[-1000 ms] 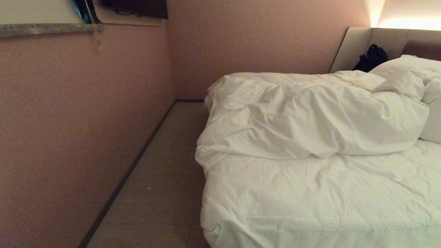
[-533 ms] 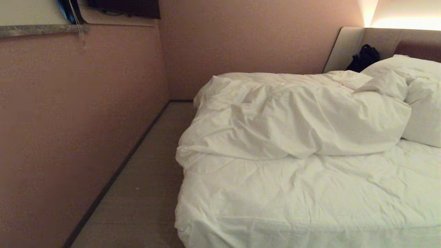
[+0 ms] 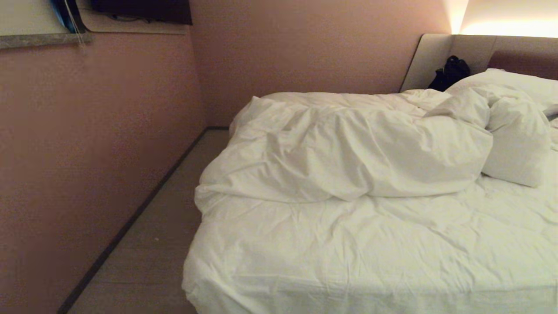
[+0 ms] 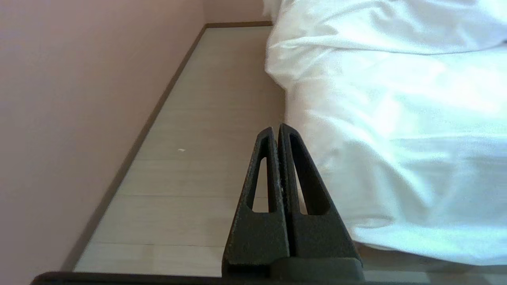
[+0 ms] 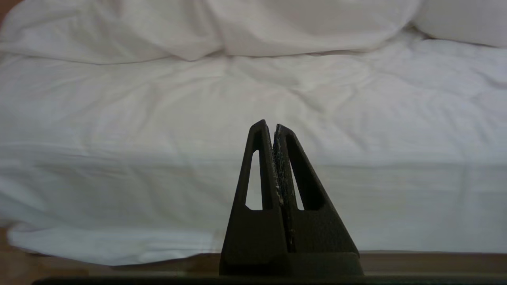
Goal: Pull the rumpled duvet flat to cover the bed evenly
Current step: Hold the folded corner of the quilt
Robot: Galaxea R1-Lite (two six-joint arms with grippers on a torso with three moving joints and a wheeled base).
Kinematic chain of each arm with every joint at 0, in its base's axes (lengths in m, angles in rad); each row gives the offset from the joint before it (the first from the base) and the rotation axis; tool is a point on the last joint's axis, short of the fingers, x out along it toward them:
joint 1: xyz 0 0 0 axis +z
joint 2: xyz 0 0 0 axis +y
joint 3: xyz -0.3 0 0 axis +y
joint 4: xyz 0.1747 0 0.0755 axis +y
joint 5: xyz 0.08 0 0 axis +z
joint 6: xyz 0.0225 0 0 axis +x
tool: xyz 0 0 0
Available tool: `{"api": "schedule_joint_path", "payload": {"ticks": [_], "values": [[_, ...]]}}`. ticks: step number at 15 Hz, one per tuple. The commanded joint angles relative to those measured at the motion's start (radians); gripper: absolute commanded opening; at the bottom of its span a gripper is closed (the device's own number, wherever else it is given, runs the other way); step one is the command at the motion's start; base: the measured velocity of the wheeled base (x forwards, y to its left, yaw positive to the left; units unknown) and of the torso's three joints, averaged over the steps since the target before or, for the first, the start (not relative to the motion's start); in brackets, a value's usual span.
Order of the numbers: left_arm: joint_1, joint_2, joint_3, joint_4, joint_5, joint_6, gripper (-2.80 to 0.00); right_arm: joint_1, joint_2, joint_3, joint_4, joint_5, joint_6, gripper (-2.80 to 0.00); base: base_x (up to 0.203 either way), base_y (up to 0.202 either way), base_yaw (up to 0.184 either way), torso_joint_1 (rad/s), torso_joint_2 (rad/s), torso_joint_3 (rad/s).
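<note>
- Duvet (image 3: 348, 148) seen bunched twd far half of bed (image 3: 348, 261).
- Left gripper (image 4: 276, 128) clenched, nothing held, above floor (image 4: 198, 138) beside bed.
- Right gripper (image 5: 272, 126) clenched, empty, facing bed.

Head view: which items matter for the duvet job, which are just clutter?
Job:
- duvet, bunched along the far side
- bed, near half uncovered

Lying about:
- pillows
- black bag by the headboard
- dark screen on the wall
</note>
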Motion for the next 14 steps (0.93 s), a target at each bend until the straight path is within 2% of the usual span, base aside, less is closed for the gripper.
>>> {"api": "schedule_joint_path", "payload": {"ticks": [1,14], "values": [[0.000,0.002,0.000,0.000,-0.001,0.001,-2.80,0.000,0.001,0.000,0.000,0.000,0.000,-2.80,0.000,-0.194,-0.001,0.006,0.00,0.006],[0.000,0.000,0.000,-0.002,-0.001,-0.001,-2.80,0.000,0.001,0.000,0.000,0.000,0.000,-2.80,0.000,-0.190,0.000,0.001,0.00,0.002]]}}
